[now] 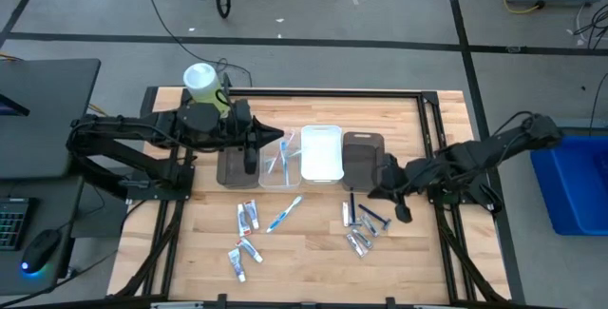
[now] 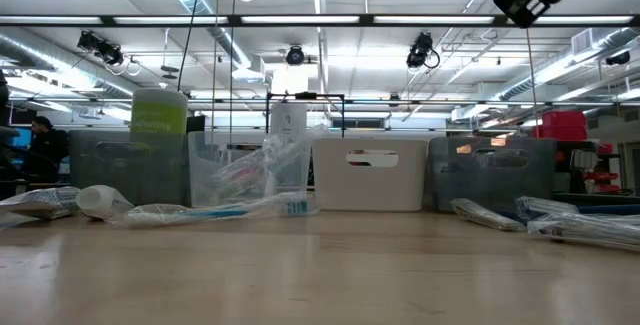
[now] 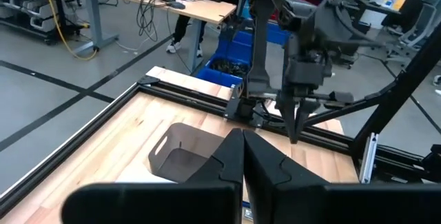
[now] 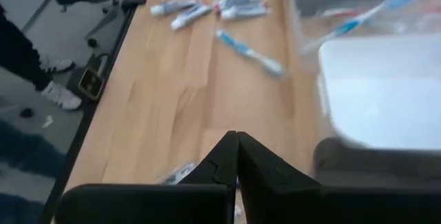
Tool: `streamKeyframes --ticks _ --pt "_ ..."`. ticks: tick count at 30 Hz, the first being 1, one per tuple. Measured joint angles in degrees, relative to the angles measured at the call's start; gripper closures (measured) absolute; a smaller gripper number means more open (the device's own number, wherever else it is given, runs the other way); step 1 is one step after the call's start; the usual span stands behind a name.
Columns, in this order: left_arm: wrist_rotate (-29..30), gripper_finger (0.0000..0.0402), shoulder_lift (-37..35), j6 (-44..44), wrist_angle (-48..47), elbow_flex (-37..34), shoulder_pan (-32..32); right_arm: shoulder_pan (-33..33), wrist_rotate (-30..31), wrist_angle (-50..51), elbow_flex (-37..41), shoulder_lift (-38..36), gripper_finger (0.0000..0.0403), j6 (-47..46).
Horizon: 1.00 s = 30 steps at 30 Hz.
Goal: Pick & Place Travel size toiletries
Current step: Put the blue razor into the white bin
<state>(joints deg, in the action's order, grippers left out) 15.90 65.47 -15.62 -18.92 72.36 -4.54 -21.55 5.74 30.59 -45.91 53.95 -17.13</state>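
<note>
A pale wooden bench (image 1: 313, 252) carries a row of four rectangular trays: a dark one (image 1: 231, 168) at the left, a clear plastic one (image 1: 277, 174), a white one (image 1: 321, 152) and a second dark one (image 1: 361, 160) at the right. A green-and-white cylindrical canister (image 1: 200, 82) stands at the far left corner. The left tool (image 1: 251, 160), its fingers clenched together, hangs over the gap between the left dark tray and the clear tray. The right tool (image 1: 403, 209), fingers likewise pressed shut and empty, sits just right of the razors (image 1: 366, 217). Two blue-white toothbrushes (image 1: 277, 162) lie in the clear tray; another toothbrush (image 1: 284, 214) rests on the bench, near the toothpaste tubes (image 1: 246, 219) and small silvery nail clippers.
</note>
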Motion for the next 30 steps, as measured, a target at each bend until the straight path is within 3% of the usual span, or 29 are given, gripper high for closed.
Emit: streamKeyframes --ticks 11,15,30 --pt "1.11 0.0381 0.02 1.11 -0.02 0.0 0.0 -6.81 -0.48 0.32 3.93 4.52 0.0388 -6.98" --pt "1.5 0.038 0.02 1.63 -0.01 0.0 0.0 -7.53 -3.34 0.59 3.93 7.1 0.0371 -9.63" --pt "2.78 0.0379 0.02 1.55 0.0 0.0 0.0 -7.45 -6.37 4.92 3.89 14.53 0.0177 -21.96"
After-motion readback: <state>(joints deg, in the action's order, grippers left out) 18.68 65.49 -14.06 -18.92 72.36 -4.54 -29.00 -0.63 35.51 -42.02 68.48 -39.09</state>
